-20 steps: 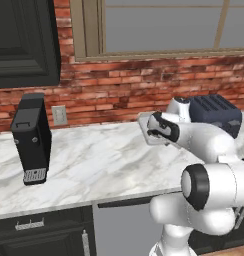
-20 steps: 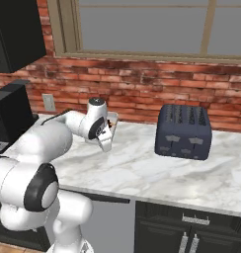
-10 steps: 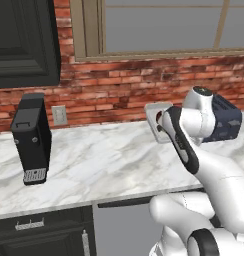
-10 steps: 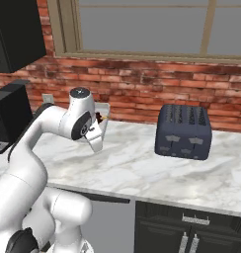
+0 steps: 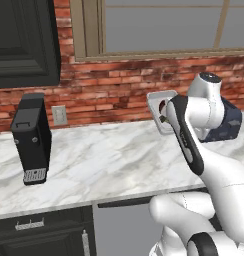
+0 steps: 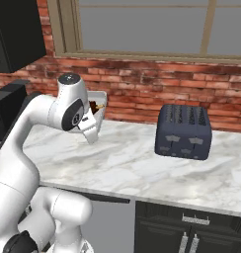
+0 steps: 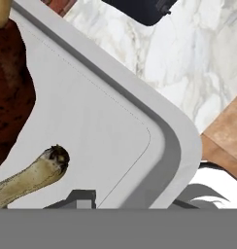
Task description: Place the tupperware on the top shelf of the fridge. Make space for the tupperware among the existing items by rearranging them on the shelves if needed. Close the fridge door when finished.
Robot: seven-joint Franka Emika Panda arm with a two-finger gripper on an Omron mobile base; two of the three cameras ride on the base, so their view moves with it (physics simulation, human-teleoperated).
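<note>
You are carrying the small shallow square translucent-white tupperware (image 6: 97,105) with its brown drumstick food (image 7: 11,97) clear above the white marble counter (image 5: 109,160), and the two-finger gripper (image 6: 91,114) is clamped on its rim, so the container is tilted up on edge directly ahead of the fingers, its open face turned toward the hand camera. The dark blue toaster (image 6: 184,131) is sitting well beyond the fingers to one side. The fridge is lying somewhere outside these views, so the coming move is likely turning on swinging toward it.
</note>
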